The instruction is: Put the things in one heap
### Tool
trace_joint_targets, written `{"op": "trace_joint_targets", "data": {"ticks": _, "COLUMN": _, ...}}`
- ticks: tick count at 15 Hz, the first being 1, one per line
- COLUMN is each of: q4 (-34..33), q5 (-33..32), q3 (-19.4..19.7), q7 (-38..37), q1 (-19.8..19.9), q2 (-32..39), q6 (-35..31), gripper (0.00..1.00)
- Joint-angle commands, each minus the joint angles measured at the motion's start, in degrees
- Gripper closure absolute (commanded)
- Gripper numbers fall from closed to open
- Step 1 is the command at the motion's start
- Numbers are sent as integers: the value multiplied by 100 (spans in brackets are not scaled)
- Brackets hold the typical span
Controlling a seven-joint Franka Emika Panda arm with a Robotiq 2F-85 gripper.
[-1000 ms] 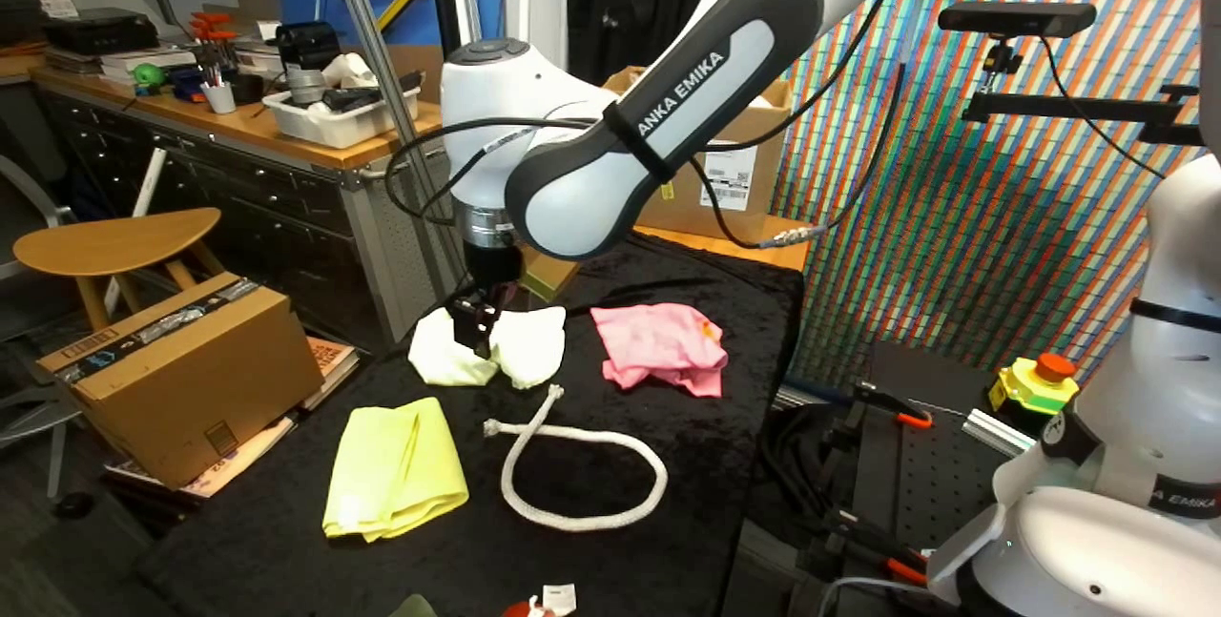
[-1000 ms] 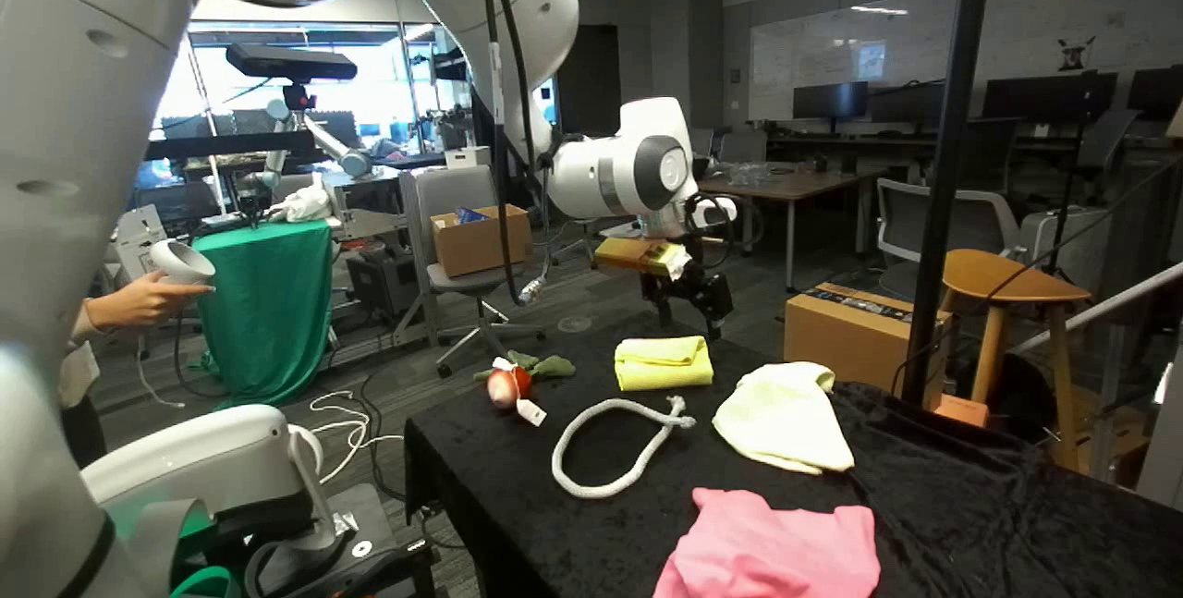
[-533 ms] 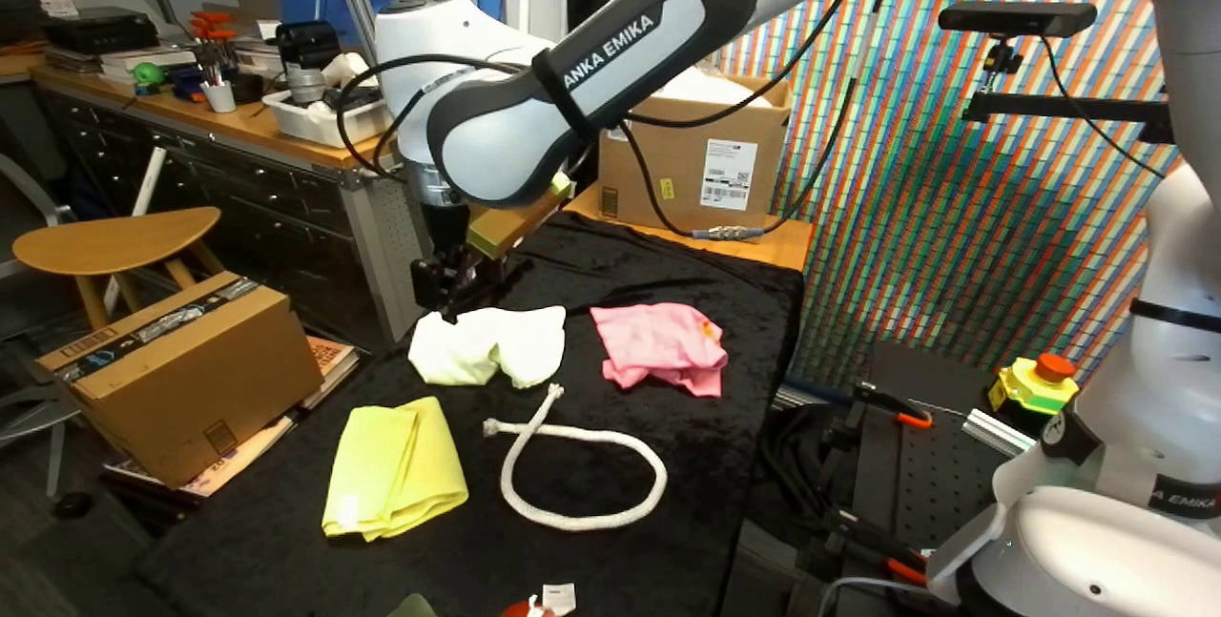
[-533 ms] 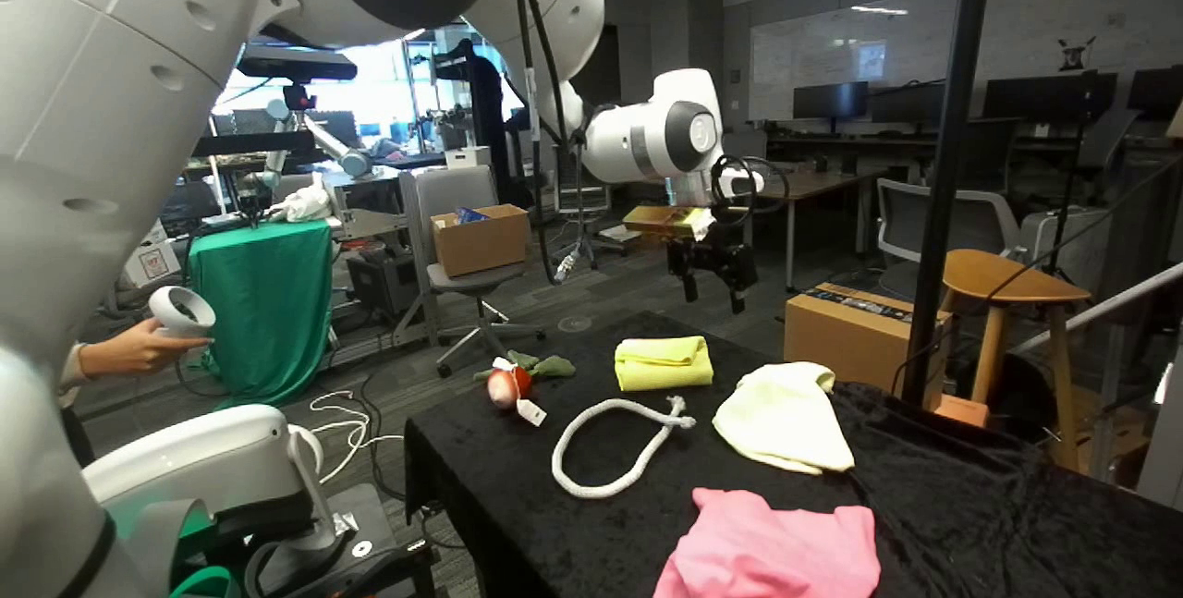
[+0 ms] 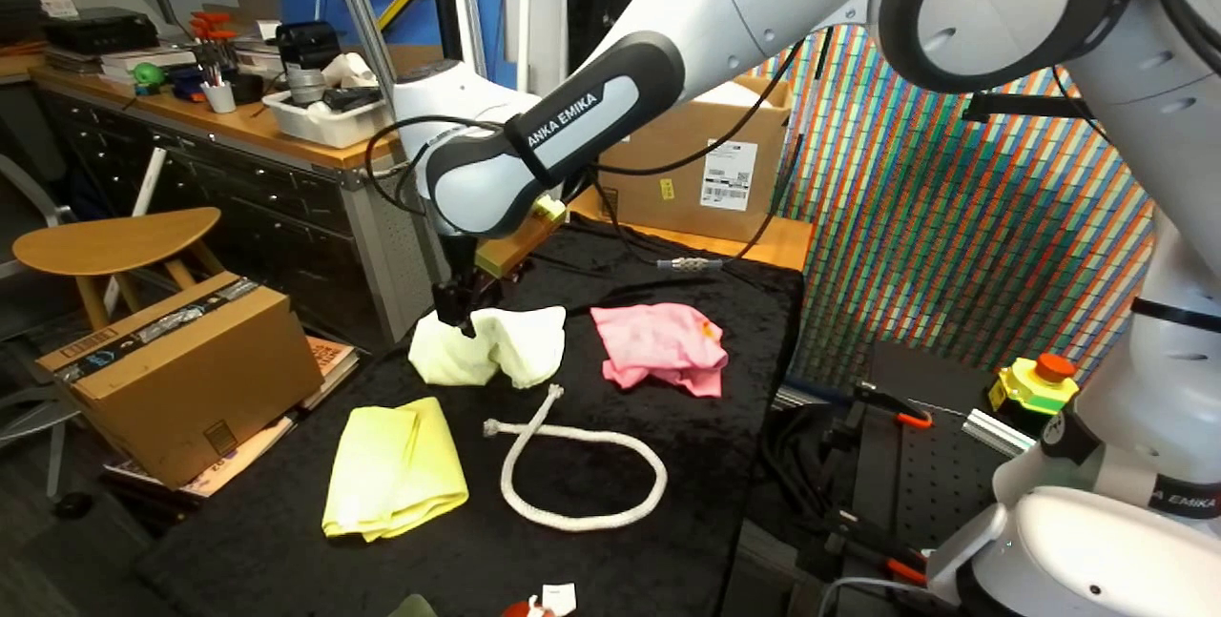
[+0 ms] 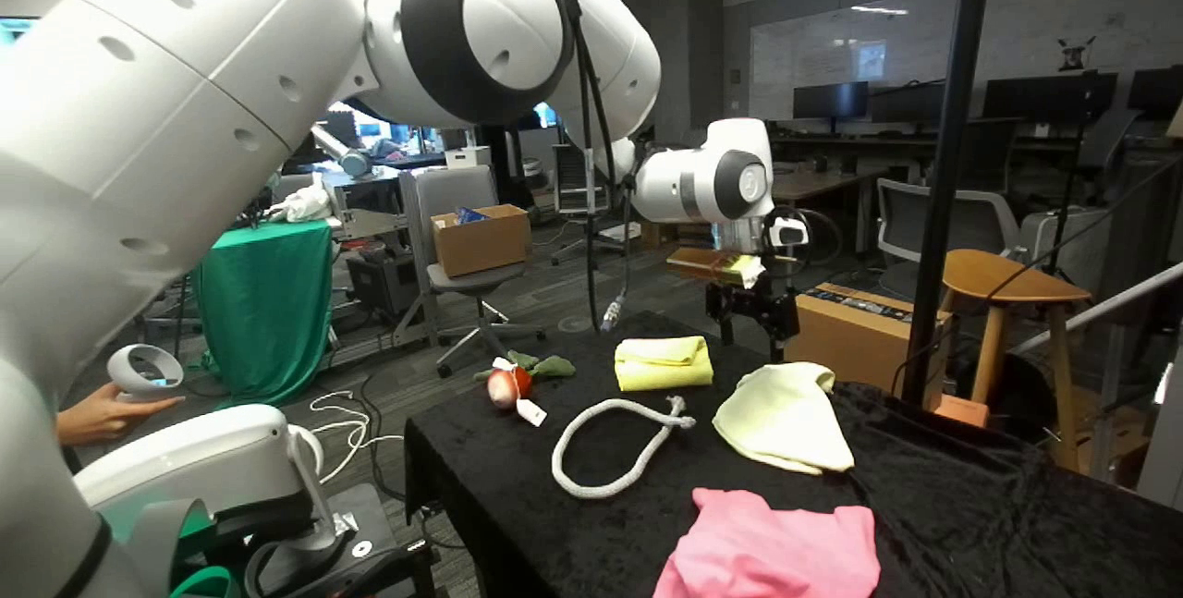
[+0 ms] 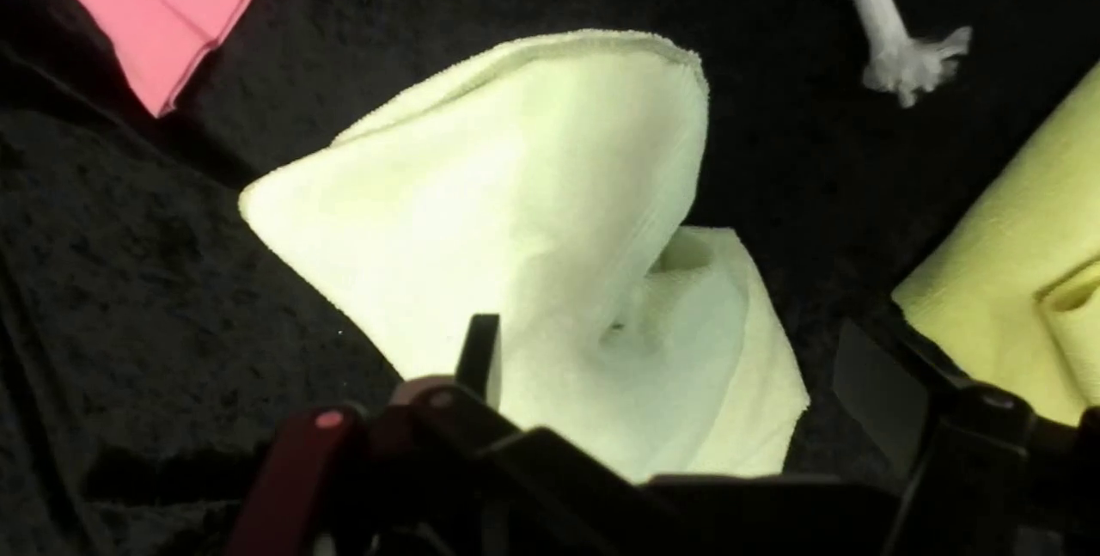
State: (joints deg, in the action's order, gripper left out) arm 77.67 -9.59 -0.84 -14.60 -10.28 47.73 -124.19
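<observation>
My gripper (image 5: 465, 323) is open and empty above the pale yellow cloth (image 5: 534, 345), near its outer edge in an exterior view (image 6: 751, 339). In the wrist view the fingers (image 7: 679, 371) stand wide apart. One finger is over the crumpled pale cloth (image 7: 481, 221), the other over black fabric beside the folded bright yellow cloth (image 7: 1023, 272). The bright yellow cloth (image 6: 663, 364), pink cloth (image 5: 661, 345) and white looped rope (image 5: 582, 524) lie apart around it. A red toy with green leaves and a tag (image 6: 506, 385) is cut off in the other exterior view (image 5: 527, 609).
The objects lie on a black velvet-covered table (image 5: 668, 255). A closed cardboard box (image 5: 191, 379) stands on the floor past the table edge, beside a wooden stool (image 5: 114, 240). Another cardboard box (image 5: 658, 174) stands behind the table. A dark post (image 6: 943, 164) rises near the table.
My open gripper first rose away from the pale cloth, then came down over its outer part. The cloths, rope and toy have not moved.
</observation>
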Motion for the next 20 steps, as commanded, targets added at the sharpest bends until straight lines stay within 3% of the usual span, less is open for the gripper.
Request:
{"op": "trace_joint_targets", "data": {"ticks": 1, "q4": -711, "q5": 253, "q3": -47, "q7": 528, "q1": 210, "q2": 602, "q6": 74, "gripper": 0}}
{"op": "trace_joint_targets", "data": {"ticks": 10, "q4": -1419, "q5": 693, "q3": -272, "q7": 1367, "q1": 504, "q2": 1448, "q6": 83, "gripper": 0}}
{"op": "trace_joint_targets", "data": {"ticks": 11, "q4": -1469, "q5": 708, "q3": -276, "q7": 1418, "q1": 513, "q2": 1491, "q6": 86, "gripper": 25}}
{"op": "trace_joint_targets", "data": {"ticks": 13, "q4": -1545, "q5": 725, "q3": -284, "q7": 1494, "q1": 524, "q2": 1543, "q6": 104, "gripper": 34}}
{"op": "trace_joint_targets", "data": {"ticks": 20, "q4": -1398, "q5": 668, "q3": -295, "q7": 1635, "q1": 472, "q2": 1268, "q6": 106, "gripper": 89}}
